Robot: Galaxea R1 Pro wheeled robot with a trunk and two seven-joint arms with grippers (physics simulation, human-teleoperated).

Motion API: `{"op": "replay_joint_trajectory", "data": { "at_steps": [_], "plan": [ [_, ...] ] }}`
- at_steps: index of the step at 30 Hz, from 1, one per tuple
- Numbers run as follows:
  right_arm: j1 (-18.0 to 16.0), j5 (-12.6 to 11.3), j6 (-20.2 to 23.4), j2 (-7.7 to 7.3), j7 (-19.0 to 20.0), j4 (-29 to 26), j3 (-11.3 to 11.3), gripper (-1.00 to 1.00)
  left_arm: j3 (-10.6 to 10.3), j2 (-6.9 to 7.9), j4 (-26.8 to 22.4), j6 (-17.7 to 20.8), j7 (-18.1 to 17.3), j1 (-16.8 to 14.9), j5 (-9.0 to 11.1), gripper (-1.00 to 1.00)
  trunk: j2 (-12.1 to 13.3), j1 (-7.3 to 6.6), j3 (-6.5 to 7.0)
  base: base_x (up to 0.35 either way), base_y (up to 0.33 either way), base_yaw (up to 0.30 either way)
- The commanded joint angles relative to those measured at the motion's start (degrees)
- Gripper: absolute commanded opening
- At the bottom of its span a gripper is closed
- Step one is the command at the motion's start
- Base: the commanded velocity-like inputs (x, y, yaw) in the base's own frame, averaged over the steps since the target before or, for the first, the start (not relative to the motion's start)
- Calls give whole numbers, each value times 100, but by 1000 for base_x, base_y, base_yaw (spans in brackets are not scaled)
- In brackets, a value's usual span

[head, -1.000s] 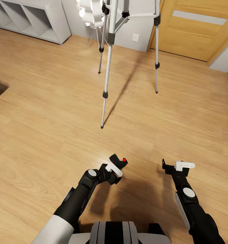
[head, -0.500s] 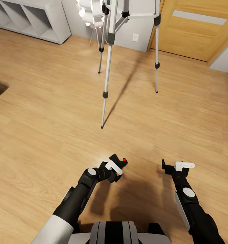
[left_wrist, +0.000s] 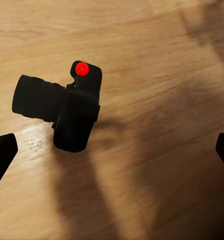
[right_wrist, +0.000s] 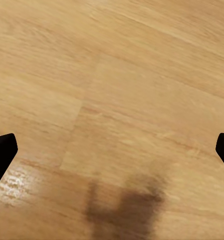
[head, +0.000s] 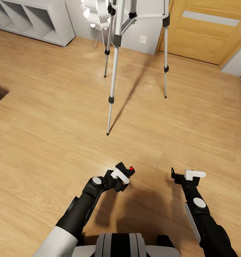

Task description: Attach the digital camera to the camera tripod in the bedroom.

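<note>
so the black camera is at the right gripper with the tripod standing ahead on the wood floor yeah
No, the camera is at the left gripper, as the head view shows; the tripod does stand ahead on the wood floor.

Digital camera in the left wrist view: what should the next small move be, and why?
Probably close the left gripper on the digital camera. Its fingers stand wide apart, with the camera between and ahead of them, touching neither. The camera tripod stands farther ahead across the floor, so a firm hold seems needed before carrying the camera there.
</note>
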Motion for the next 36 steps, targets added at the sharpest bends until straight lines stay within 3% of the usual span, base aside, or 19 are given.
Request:
{"op": "replay_joint_trajectory", "data": {
  "at_steps": [1,20,36],
  "plan": [
    [-1,34,26,-2,-22,-4,5,100,3,-2,-7,16,-43,-2,-57,100,-1,0,-3,0,0,0],
    [-1,34,26,7,-23,2,5,100,-5,-2,-9,165,114,-2,-53,100,-1,0,-3,0,0,0],
    [0,34,26,-1,-22,-6,5,100,-47,-2,5,212,156,-3,-54,100,-643,351,-290,0,0,0]
  ]
}}
